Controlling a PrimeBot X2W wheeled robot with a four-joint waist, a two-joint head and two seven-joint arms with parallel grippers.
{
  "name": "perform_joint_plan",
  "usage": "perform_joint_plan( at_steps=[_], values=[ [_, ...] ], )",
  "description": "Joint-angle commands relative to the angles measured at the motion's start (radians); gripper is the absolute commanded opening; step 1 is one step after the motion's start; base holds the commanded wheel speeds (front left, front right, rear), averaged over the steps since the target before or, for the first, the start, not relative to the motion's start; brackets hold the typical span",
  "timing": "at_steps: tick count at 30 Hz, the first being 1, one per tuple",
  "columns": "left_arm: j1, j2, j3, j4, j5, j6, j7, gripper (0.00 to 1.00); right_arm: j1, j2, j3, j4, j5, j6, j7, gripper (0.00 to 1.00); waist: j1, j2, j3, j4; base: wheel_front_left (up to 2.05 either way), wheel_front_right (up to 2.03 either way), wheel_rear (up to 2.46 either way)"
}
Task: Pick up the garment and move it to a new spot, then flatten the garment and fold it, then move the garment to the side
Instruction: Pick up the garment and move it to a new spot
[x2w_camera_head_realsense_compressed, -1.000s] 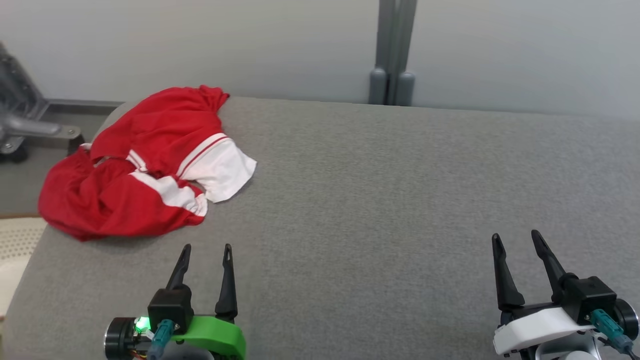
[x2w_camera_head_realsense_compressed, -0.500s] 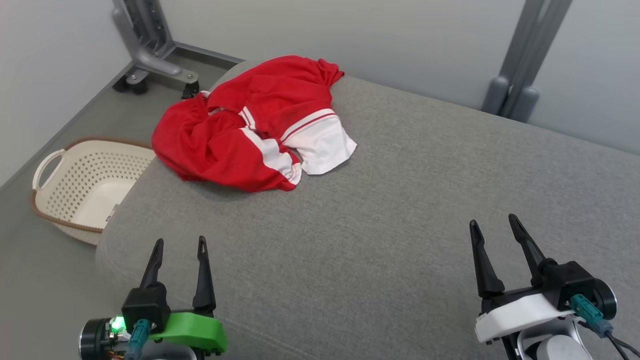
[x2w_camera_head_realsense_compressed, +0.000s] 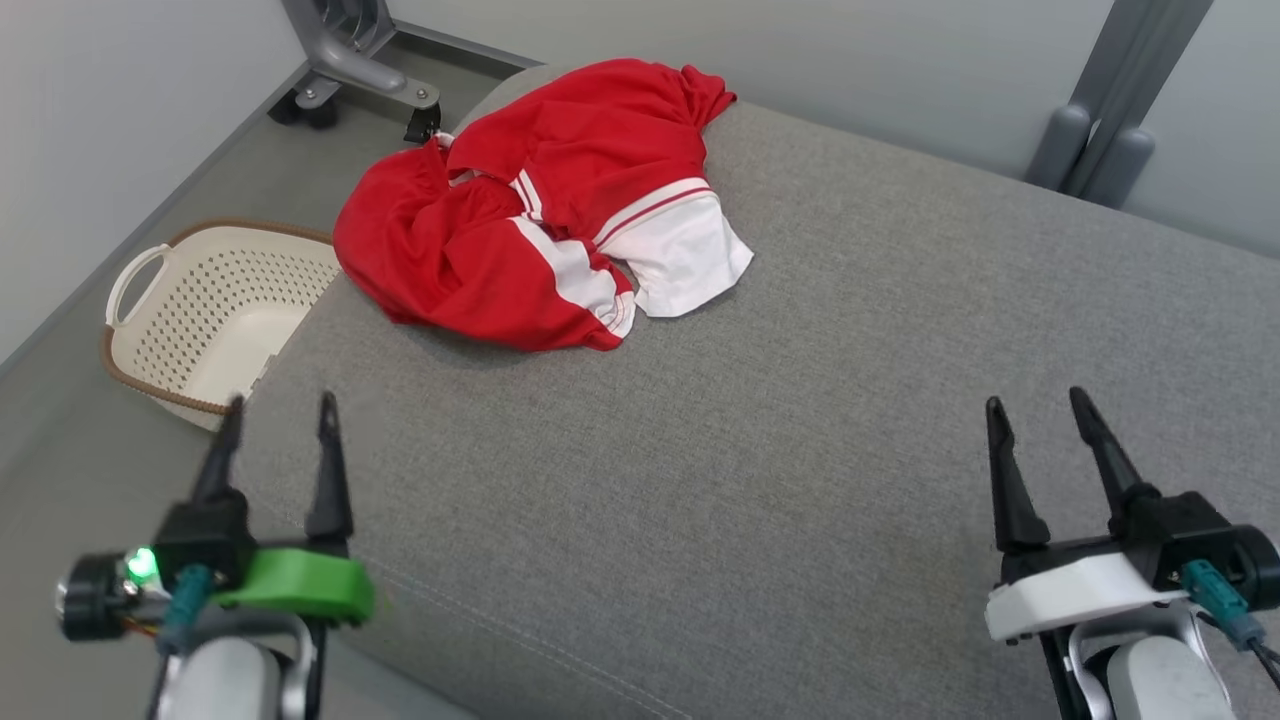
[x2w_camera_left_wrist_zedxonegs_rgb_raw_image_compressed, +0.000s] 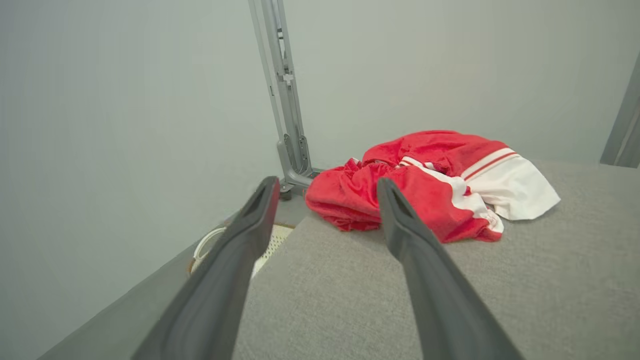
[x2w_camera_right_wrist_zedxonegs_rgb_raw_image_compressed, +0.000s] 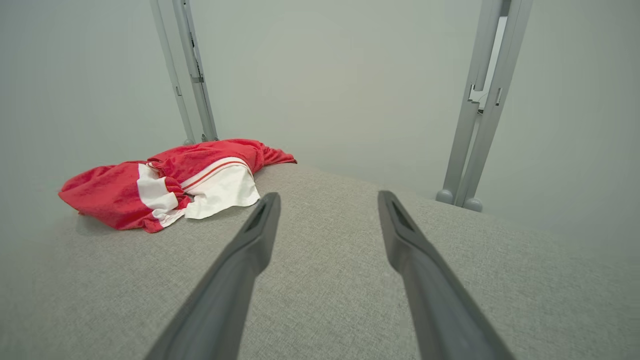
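**Head view.**
- Grey cushion (x2w_camera_head_realsense_compressed: 780, 430): wide padded top, the reference for every entry below.
- Garment (x2w_camera_head_realsense_compressed: 530, 215): red with white panels and thin red stripes. It lies crumpled on the cushion's far left corner, with one red lobe sagging over the left edge.
- Basket (x2w_camera_head_realsense_compressed: 215, 300): cream, perforated, brown-rimmed, with a loop handle. It stands on the floor against the cushion's left side, and this view looks down into it at a slant.
- Wheeled metal foot (x2w_camera_head_realsense_compressed: 350, 65): on the floor beyond the cushion's far left corner.
- Grey post (x2w_camera_head_realsense_compressed: 1110, 110): behind the cushion's far edge.
- Left gripper (x2w_camera_head_realsense_compressed: 280, 405): green-shelled, level with the cushion's near left corner and partly past its edge. Its fingers point away from the robot, spread and empty.
- Right gripper (x2w_camera_head_realsense_compressed: 1035, 398): white-shelled, above the cushion's near right part. Its fingers are likewise parted and hold nothing.
- Both grippers are well apart from the garment.

**Left wrist view.**
- A low look along the cushion's left edge.
- The garment (x2w_camera_left_wrist_zedxonegs_rgb_raw_image_compressed: 425, 185) shows as a heap beyond the right finger.
- A sliver of the basket's rim (x2w_camera_left_wrist_zedxonegs_rgb_raw_image_compressed: 210, 245) shows below the cushion's edge, beside the left finger.
- A slotted upright rises against the wall (x2w_camera_left_wrist_zedxonegs_rgb_raw_image_compressed: 100, 125).

**Right wrist view.**
- The fingers are wide apart over bare cushion (x2w_camera_right_wrist_zedxonegs_rgb_raw_image_compressed: 525, 280).
- The garment (x2w_camera_right_wrist_zedxonegs_rgb_raw_image_compressed: 165, 185) sits at the cushion's far left, its white panel facing the camera.
- Two uprights stand behind the far edge, one behind the garment (x2w_camera_right_wrist_zedxonegs_rgb_raw_image_compressed: 192, 75) and one towards the right (x2w_camera_right_wrist_zedxonegs_rgb_raw_image_compressed: 480, 100).
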Motion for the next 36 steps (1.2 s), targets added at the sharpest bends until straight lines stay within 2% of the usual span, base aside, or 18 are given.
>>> perform_joint_plan(
  at_steps=[1,7,10,16,20,25,27,33,34,35,36],
  values=[
    [-0.065,0.031,0.017,-0.001,0.006,-0.011,-0.001,1.0,-0.029,-0.004,-0.015,-0.014,-0.027,0.0,-0.003,1.0,0.0,0.0,0.047,-0.019,0.0,0.0,0.0],
    [-0.319,0.138,0.041,0.105,0.01,-0.076,0.02,1.0,-0.117,-0.004,-0.034,-0.052,-0.113,0.0,-0.003,1.0,0.0,0.0,0.174,-0.088,0.0,0.0,0.0],
    [-0.455,0.181,0.015,0.205,-0.001,-0.117,0.089,1.0,-0.161,-0.004,-0.011,-0.058,-0.149,0.0,-0.003,1.0,0.0,0.0,0.247,-0.129,0.0,0.0,0.0],
    [-0.682,0.205,-0.012,0.431,-0.113,-0.152,0.249,1.0,-0.21,-0.004,0.027,-0.049,-0.191,0.0,-0.003,1.0,0.0,0.0,0.349,-0.198,0.0,0.0,0.0],
    [-0.745,0.203,-0.082,0.532,-0.202,-0.156,0.334,1.0,-0.213,-0.004,0.032,-0.05,-0.203,0.0,-0.003,1.0,0.0,0.0,0.394,-0.228,0.0,0.0,0.0],
    [-0.736,0.218,-0.218,0.551,-0.363,-0.155,0.396,1.0,-0.214,-0.004,0.021,-0.062,-0.212,0.0,-0.003,1.0,0.0,0.0,0.424,-0.243,0.0,0.0,0.0],
    [-0.724,0.245,-0.268,0.557,-0.416,-0.154,0.407,1.0,-0.216,-0.004,0.02,-0.063,-0.213,0.0,-0.003,1.0,0.0,0.0,0.431,-0.244,0.0,0.0,0.0],
    [-0.724,0.281,-0.353,0.599,-0.499,-0.154,0.424,1.0,-0.225,-0.004,0.042,-0.055,-0.195,0.0,-0.003,1.0,0.0,0.0,0.422,-0.248,0.0,0.0,0.0],
    [-0.727,0.286,-0.364,0.602,-0.509,-0.154,0.428,0.88,-0.225,-0.004,0.045,-0.054,-0.192,0.0,-0.003,1.0,0.0,0.0,0.417,-0.248,0.0,0.0,0.0],
    [-0.731,0.293,-0.377,0.604,-0.525,-0.154,0.432,0.39,-0.224,-0.003,0.048,-0.052,-0.189,0.0,-0.003,1.0,0.0,0.0,0.411,-0.248,0.0,0.0,0.0],
    [-0.734,0.298,-0.387,0.605,-0.535,-0.154,0.437,0.1,-0.223,-0.003,0.048,-0.049,-0.188,0.0,-0.003,1.0,0.0,0.0,0.405,-0.248,0.0,0.0,0.0]
  ],
)
